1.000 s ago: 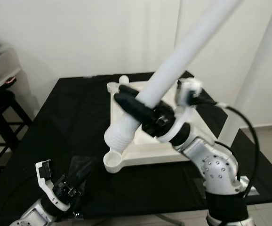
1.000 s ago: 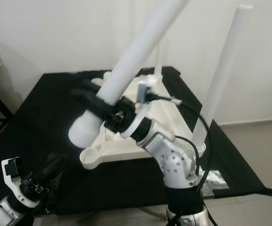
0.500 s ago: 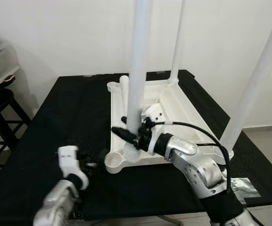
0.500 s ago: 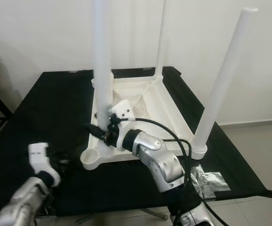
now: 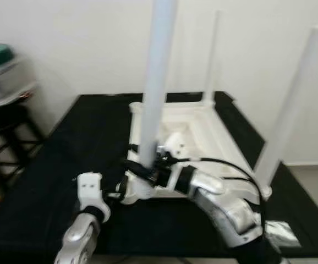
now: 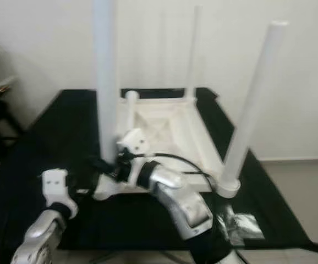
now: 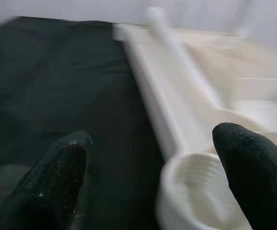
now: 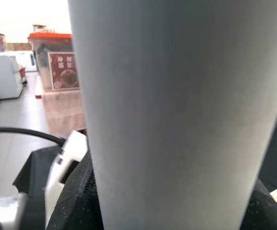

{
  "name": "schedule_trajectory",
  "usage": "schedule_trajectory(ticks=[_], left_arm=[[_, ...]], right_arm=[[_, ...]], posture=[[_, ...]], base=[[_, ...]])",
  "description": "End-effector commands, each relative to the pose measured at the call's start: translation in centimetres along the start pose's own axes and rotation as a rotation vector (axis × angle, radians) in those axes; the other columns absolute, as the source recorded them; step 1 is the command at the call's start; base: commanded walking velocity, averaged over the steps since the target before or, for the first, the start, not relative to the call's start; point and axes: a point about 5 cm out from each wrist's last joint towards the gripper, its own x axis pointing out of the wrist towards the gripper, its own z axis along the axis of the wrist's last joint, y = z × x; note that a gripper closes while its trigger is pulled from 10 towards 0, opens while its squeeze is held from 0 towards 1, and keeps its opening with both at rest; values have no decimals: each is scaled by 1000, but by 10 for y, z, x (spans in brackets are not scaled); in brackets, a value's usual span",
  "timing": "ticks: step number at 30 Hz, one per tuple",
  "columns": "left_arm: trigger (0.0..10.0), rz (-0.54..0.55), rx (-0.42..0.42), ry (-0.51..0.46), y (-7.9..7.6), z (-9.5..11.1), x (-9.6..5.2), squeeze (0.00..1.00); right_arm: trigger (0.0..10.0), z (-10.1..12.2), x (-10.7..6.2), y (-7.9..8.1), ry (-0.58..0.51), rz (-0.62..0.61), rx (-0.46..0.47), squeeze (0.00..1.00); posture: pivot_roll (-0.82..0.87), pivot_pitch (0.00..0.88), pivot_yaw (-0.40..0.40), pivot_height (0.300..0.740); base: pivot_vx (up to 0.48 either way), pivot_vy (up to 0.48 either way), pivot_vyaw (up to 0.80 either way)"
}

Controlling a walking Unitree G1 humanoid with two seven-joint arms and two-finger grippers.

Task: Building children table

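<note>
An upturned white table top (image 5: pixel 203 127) lies on the black table (image 5: pixel 82 137). My right gripper (image 5: pixel 146 171) is shut on the lower end of a long white leg (image 5: pixel 156 82), which stands upright over the near-left corner socket (image 7: pixel 196 191). In the right wrist view the leg (image 8: pixel 177 120) sits between the black fingers (image 8: pixel 76 201). My left gripper (image 7: pixel 153 158) is open just in front of that socket, one finger (image 7: pixel 57 177) on each side and not touching it. Two more legs stand in the table top, one at the near right (image 5: pixel 291 110) and one at the far right (image 5: pixel 210 60).
A dark stool (image 5: pixel 5 126) and a clear box with a green lid (image 5: pixel 2 66) stand at the left beside the table. A silvery packet (image 5: pixel 280 231) lies on the table's near right corner. A white wall is close behind.
The leg has swung from steeply tilted to upright and come down over the near-left corner socket. My left arm has risen and reached in toward that corner. The camera has shifted slightly.
</note>
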Motion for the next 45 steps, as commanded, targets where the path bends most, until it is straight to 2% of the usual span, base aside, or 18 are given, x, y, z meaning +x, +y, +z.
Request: schedule_trajectory(ticks=[1,11,17,28,30,31,32,37,38,39,41,42,43,45], left_arm=[[10000,59,29,12,11,-3,-1,0],[10000,99,14,19,23,-7,0,0],[10000,79,14,44,22,-13,2,0],[10000,68,18,50,20,-14,3,0],[10000,-58,143,55,4,-15,-4,0],[10000,-58,143,55,4,-15,-4,0],[10000,-95,183,52,-1,-15,-8,0],[10000,-115,205,50,-4,-15,-10,0],[10000,-130,248,33,-5,-12,-18,0],[10000,-142,280,16,-6,-8,-28,0],[10000,-142,280,16,-6,-8,-28,0],[10000,-148,304,0,-7,-3,-37,0],[10000,-148,304,0,-7,-3,-37,0],[10000,-156,328,-22,-8,4,-51,0]], right_arm=[[10000,0,4,4,-6,15,-6,0],[10000,-6,3,-8,48,-65,-55,0],[10000,-9,3,-12,59,-104,-75,0],[10000,-10,3,-13,68,-105,-81,0],[10000,-2,-12,-42,75,64,-34,0],[10000,-2,-12,-42,75,64,-34,0],[10000,3,-18,-51,66,112,-24,0],[10000,7,-21,-55,61,136,-21,0],[10000,23,-20,-58,46,201,-45,0],[10000,39,-20,-59,40,276,-78,0],[10000,39,-20,-59,40,276,-78,0],[10000,53,-20,-59,40,352,-105,0],[10000,53,-20,-59,40,352,-105,0],[10000,72,-18,-54,28,481,-115,0]], posture=[[-79,0,18,740],[-88,0,10,740],[-93,0,6,740],[-93,0,6,740],[-65,91,-5,740],[-65,91,-5,740],[-65,91,-5,740],[-65,91,-5,740],[-52,194,-2,740],[-40,230,-6,740],[-40,230,-6,740],[-31,261,-14,740],[-31,261,-14,740],[-22,307,-25,740]], base=[[0,0,800],[0,0,800],[0,0,0],[0,0,0],[0,0,0],[0,0,0],[0,0,0],[0,0,0],[0,0,0],[0,0,0],[0,0,0],[0,0,0],[0,0,0],[0,0,0]])
